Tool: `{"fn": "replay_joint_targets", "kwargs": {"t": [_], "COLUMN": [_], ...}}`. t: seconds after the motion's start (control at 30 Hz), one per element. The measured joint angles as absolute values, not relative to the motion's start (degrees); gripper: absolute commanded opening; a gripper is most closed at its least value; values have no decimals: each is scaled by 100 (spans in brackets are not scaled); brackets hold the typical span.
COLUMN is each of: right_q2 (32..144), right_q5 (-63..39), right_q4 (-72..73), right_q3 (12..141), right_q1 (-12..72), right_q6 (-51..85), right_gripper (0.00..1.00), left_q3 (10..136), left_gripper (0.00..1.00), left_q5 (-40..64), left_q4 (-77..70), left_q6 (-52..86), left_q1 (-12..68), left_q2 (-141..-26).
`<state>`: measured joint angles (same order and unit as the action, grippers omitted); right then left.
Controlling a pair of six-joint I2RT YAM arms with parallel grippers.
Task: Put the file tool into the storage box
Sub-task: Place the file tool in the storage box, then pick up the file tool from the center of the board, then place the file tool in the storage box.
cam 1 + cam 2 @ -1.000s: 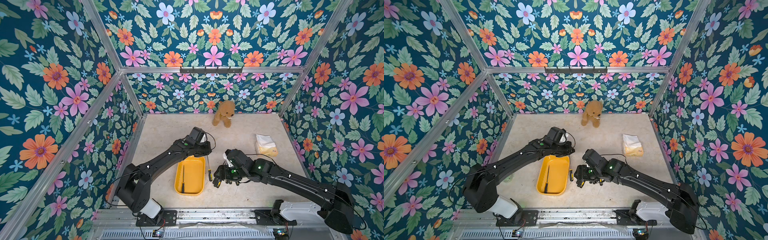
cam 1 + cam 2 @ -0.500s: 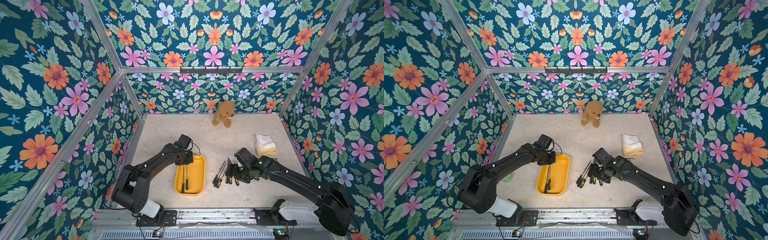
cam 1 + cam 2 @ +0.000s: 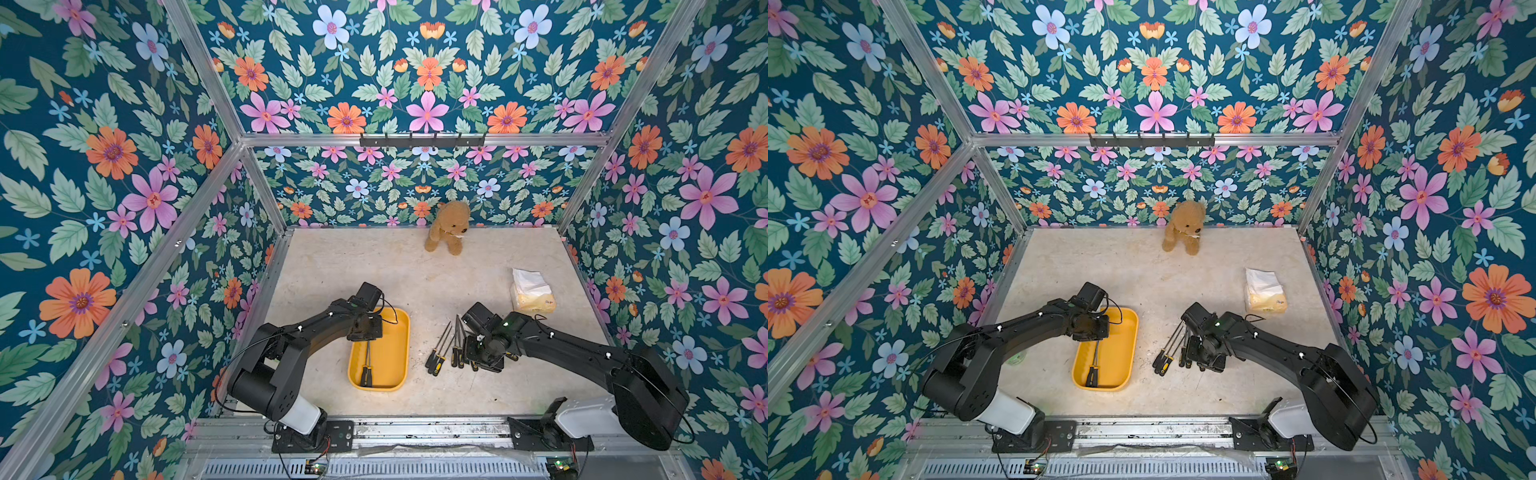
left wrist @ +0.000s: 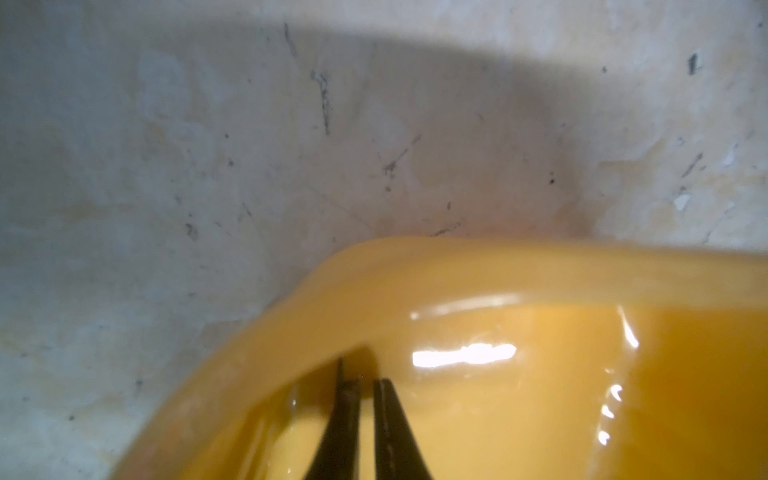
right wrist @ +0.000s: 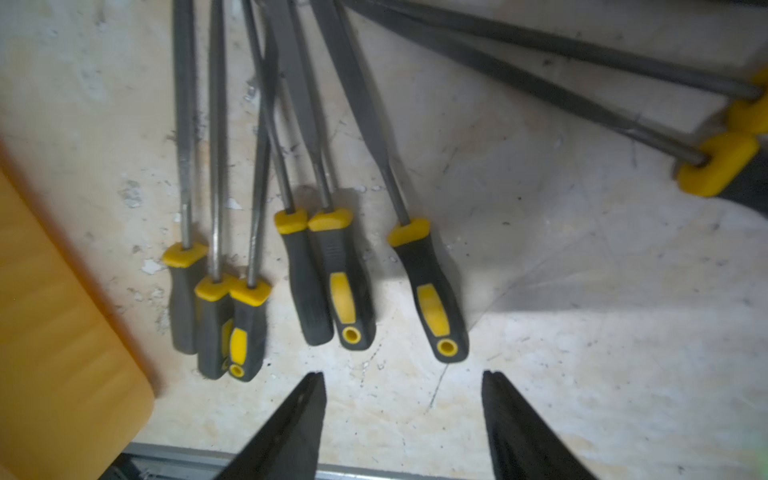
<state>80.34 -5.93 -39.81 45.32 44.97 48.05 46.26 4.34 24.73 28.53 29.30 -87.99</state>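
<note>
Hovering beside loose files [image 5: 340, 282], right hand [image 5: 404, 374] open, empty; left hand [image 4: 365, 384] ajar above file [image 3: 366, 365] in storage box [image 3: 390, 353].

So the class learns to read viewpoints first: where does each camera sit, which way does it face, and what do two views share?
Both top views: high at the front, looking down and backward; left arm, right arm, storage box, files all show.
Left wrist: on its arm, looking past the left gripper into a storage box corner; only that gripper shows.
Right wrist: looking past the right gripper at files on the table; only that gripper shows.
Shared: both wrist views catch the storage box.
</note>
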Motion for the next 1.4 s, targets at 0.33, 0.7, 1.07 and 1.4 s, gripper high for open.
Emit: {"fn": "replay_joint_targets", "kwargs": {"t": [0.33,0.7,1.07,1.4], "right_q2": [8742,9144,7627,7133], "right_q5": [-405,-296,-454,-832], "right_q4": [-3924,-3997,-4528,-3680], "right_q3": [4786,4873,5321,5555], "right_q1": [4451,4399,4495,5655], "right_q6": [4346,3977,3754,4099], "right_gripper": [44,5,0,0], "left_q3": [4731,6051,6932,6440], "left_gripper": [35,40,58,77], "left_q5": [471,687,1603,2628], "left_q4": [2571,3247,3365,1708], "left_q6": [2969,2971,3441,4733], "left_q1": [2930,2930,2932,3520], "left_q2": [-8536,-8298,-7968,-8259]}}
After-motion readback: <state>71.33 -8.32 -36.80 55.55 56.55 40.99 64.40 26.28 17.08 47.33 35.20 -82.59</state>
